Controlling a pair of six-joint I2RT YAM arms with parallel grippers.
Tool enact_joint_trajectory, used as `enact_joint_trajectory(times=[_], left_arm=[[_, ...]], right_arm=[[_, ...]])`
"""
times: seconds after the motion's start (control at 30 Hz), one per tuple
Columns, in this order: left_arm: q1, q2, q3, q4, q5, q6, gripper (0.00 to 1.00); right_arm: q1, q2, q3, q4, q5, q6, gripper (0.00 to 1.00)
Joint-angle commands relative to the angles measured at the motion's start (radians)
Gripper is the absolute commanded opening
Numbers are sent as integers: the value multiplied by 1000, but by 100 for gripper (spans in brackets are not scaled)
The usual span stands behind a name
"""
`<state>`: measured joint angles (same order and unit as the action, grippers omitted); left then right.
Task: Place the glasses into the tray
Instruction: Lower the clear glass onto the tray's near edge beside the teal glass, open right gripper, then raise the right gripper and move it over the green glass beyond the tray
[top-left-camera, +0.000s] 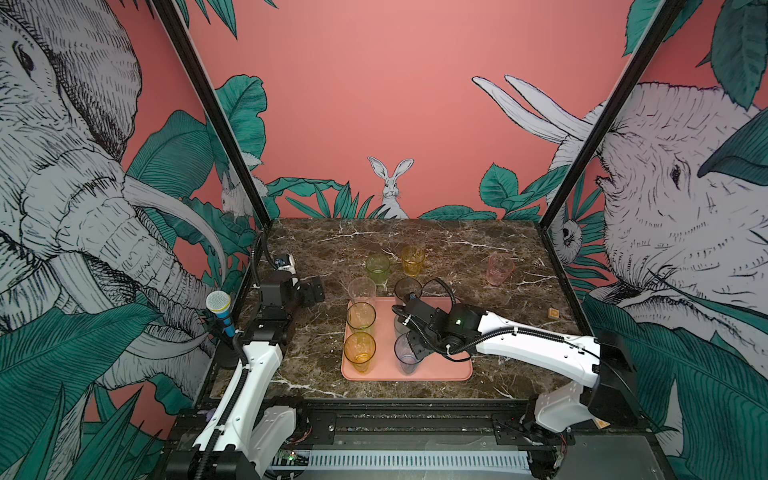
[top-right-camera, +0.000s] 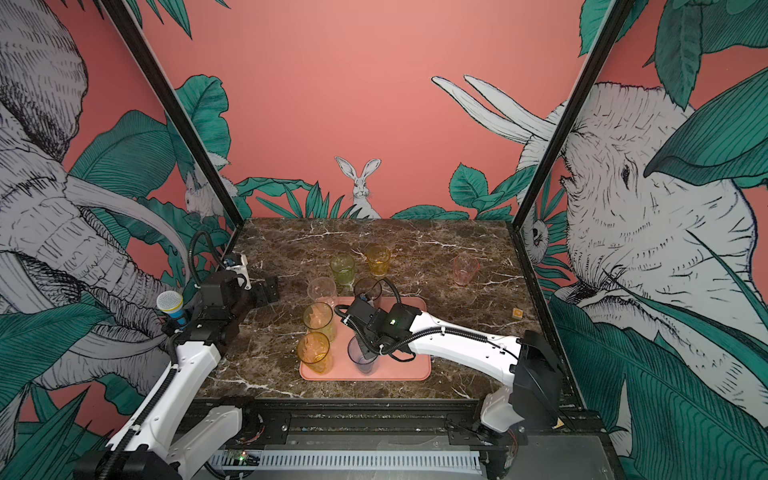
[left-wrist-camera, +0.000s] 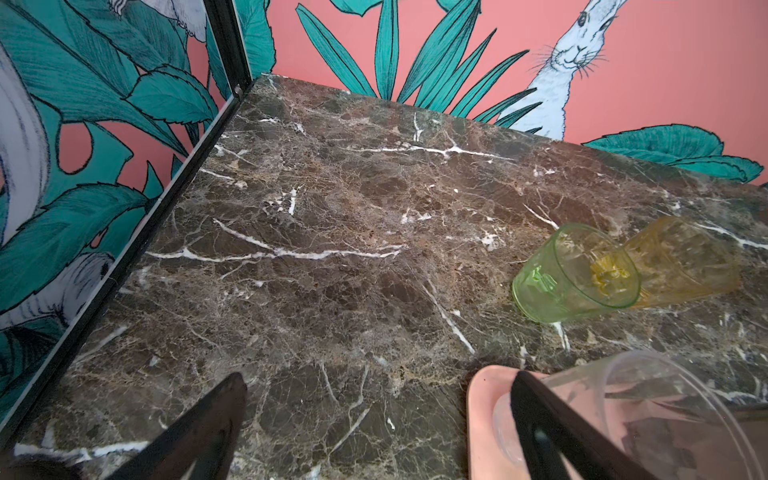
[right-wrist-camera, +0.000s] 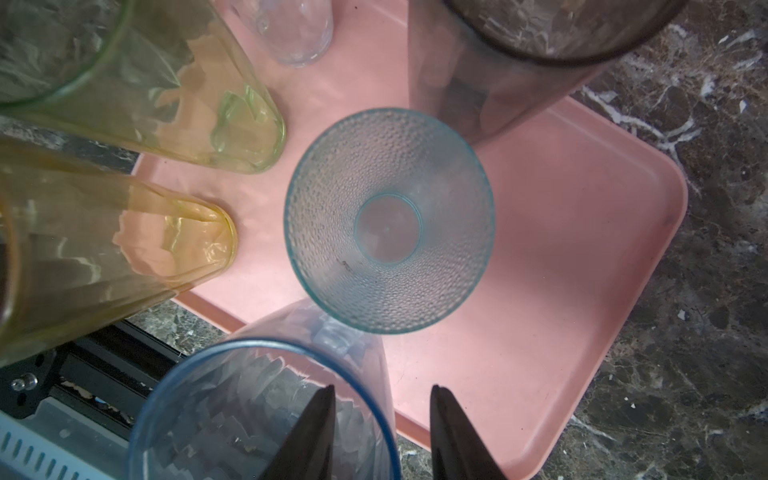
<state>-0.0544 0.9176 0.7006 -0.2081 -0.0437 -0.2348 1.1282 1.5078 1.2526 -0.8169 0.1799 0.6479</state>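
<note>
The salmon-pink tray (top-left-camera: 453, 365) lies at the table's front middle. Upright in it are a clear glass (top-left-camera: 361, 291), a green one (top-left-camera: 360, 318), an amber one (top-left-camera: 359, 351), a smoky grey one (top-left-camera: 408, 291), a lavender-blue one (right-wrist-camera: 266, 415) and a short teal-grey one (right-wrist-camera: 390, 220). Three short glasses stand on the marble behind it: green (top-left-camera: 377, 268), amber (top-left-camera: 412, 259), pink (top-left-camera: 500, 268). My right gripper (right-wrist-camera: 382, 415) is open astride the blue glass's rim, one finger inside, clear of the wall. My left gripper (top-left-camera: 309, 291) hangs open and empty left of the tray.
A small orange block (top-left-camera: 553, 312) lies near the right wall. A microphone (top-left-camera: 218, 309) stands at the front left by the left arm. Patterned walls close the table on three sides, with black posts at the back corners.
</note>
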Motion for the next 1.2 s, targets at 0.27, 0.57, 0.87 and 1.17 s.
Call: enact_joint_trajectory(times=[0.27, 0.57, 0.87, 1.17], left_arm=[[-1, -1, 144, -106, 74, 2, 100], [-1, 2, 153, -111, 109, -20, 100], [0, -30, 142, -155, 134, -44, 100], [-1, -65, 114, -192, 142, -43, 100]], right_arm=[[-25, -62, 198, -152, 72, -60, 45], [-207, 57, 430, -167, 29, -189, 45], [-351, 276, 656, -161, -81, -283, 46], [-428, 523, 952, -219, -130, -355, 46]])
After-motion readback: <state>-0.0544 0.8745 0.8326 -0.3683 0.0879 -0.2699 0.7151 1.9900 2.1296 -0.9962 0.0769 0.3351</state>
